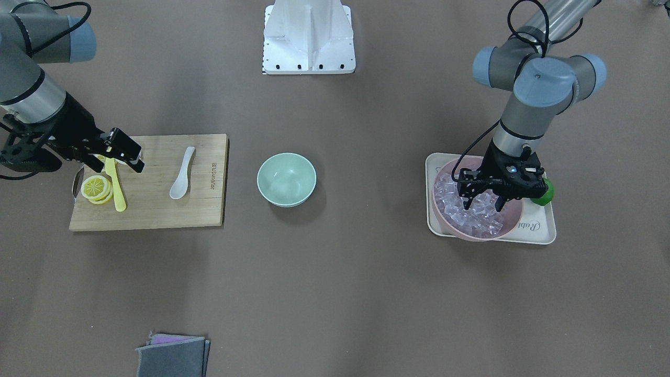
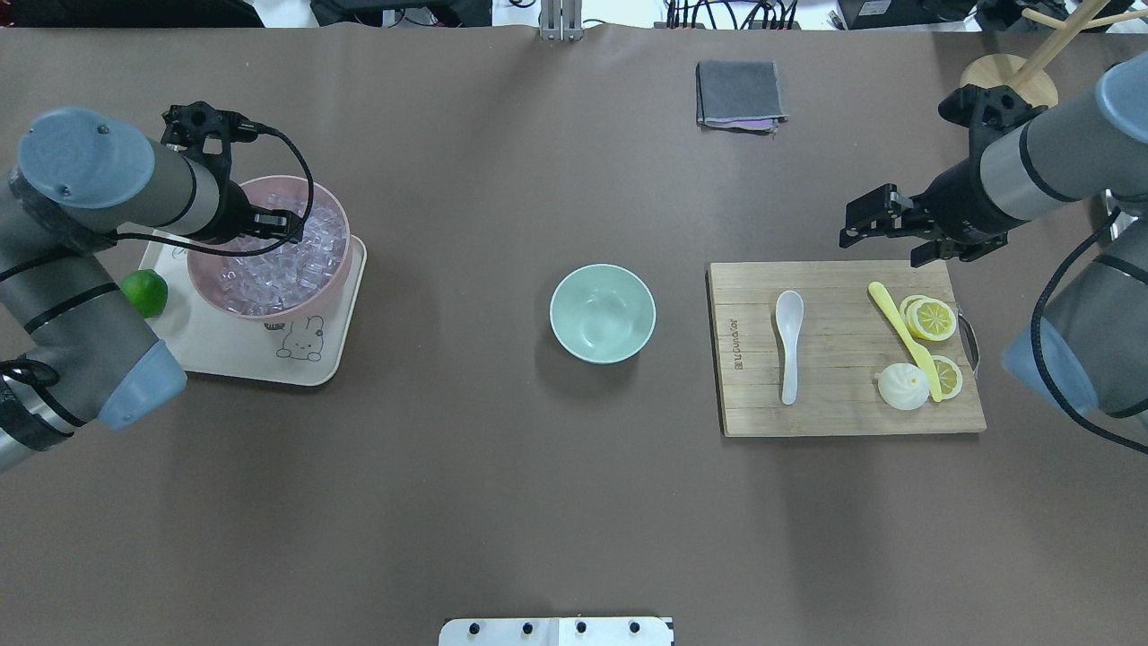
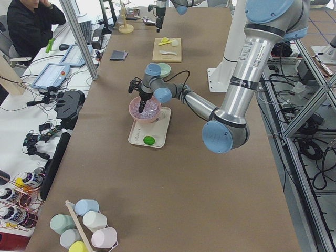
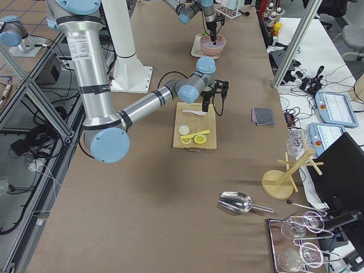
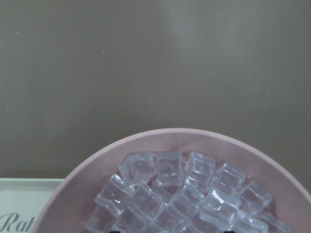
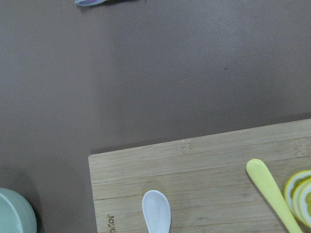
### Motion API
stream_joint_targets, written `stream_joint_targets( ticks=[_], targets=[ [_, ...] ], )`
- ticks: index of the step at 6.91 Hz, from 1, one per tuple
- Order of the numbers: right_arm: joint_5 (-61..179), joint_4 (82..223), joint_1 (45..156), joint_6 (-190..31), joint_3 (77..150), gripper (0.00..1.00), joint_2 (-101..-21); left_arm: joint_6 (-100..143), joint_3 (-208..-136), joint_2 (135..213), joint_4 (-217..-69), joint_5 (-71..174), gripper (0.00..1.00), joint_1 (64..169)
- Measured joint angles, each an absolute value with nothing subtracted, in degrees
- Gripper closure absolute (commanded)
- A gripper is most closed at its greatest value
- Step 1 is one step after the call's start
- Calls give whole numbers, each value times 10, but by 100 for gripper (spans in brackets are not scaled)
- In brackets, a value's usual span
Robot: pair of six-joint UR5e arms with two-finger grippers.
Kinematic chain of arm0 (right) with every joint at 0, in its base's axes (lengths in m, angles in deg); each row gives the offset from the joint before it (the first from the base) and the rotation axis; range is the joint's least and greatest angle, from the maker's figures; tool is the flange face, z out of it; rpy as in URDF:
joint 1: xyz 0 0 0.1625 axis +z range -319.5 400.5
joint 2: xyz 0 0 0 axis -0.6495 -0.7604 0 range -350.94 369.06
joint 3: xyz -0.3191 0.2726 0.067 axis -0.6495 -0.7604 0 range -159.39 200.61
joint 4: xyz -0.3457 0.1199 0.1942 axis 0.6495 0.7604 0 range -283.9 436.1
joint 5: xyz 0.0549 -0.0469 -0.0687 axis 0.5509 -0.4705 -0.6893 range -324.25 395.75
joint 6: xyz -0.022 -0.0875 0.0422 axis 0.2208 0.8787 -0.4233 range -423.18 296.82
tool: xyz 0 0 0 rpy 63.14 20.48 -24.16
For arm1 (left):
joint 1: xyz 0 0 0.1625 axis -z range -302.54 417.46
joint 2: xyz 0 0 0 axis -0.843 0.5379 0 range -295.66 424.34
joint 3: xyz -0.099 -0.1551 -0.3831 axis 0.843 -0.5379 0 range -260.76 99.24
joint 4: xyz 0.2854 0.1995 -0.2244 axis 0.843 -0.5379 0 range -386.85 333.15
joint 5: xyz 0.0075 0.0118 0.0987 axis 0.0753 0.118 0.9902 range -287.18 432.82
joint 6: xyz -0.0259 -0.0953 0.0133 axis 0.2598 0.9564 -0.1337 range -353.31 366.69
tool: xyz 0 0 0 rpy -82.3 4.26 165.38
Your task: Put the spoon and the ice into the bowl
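Observation:
The white spoon (image 1: 180, 175) lies on the wooden cutting board (image 1: 157, 214); it also shows in the overhead view (image 2: 789, 336) and the right wrist view (image 6: 156, 211). The mint-green bowl (image 1: 286, 179) (image 2: 602, 313) stands empty at the table's middle. Clear ice cubes (image 1: 473, 214) (image 5: 184, 194) fill a pink bowl (image 2: 269, 184). My left gripper (image 1: 482, 203) is open, its fingers spread and reaching down into the ice. My right gripper (image 1: 125, 154) (image 2: 865, 224) is open and empty, hovering above the board's edge, well apart from the spoon.
A yellow knife (image 1: 118, 191), lemon slices (image 1: 95, 187) and a white bun (image 2: 901, 388) share the board. The pink bowl sits on a cream tray (image 1: 539, 230) with a lime (image 1: 544, 193). A folded grey cloth (image 1: 172, 356) lies at the operators' edge.

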State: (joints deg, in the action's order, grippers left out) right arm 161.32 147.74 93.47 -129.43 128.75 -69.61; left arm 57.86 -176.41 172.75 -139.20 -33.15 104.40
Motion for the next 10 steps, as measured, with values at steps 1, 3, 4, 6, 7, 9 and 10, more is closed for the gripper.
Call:
stream_joint_targets(
  ticks=[1, 3, 4, 6, 7, 9, 10],
  targets=[
    [1601, 1477, 922, -1308, 1289, 0, -690, 578, -1762, 1727, -1392, -332, 57, 1044],
    [1590, 1478, 910, -1323, 1294, 0, -683, 578, -1762, 1726, -1392, -332, 59, 1042],
    [1585, 1478, 906, -1325, 1297, 0, -683, 578, -1762, 1725, -1392, -332, 59, 1040],
    [1565, 1478, 891, -1338, 1298, 0, -682, 578, -1759, 1723, -1392, -332, 69, 1034],
    [1561, 1478, 885, -1344, 1299, 0, -682, 578, -1758, 1723, -1392, -332, 83, 1033],
    [1554, 1478, 878, -1357, 1302, 0, -682, 579, -1762, 1723, -1392, -333, 100, 1033],
    [1549, 1478, 875, -1359, 1304, 0, -682, 579, -1772, 1724, -1391, -336, 100, 1035]
  ],
)
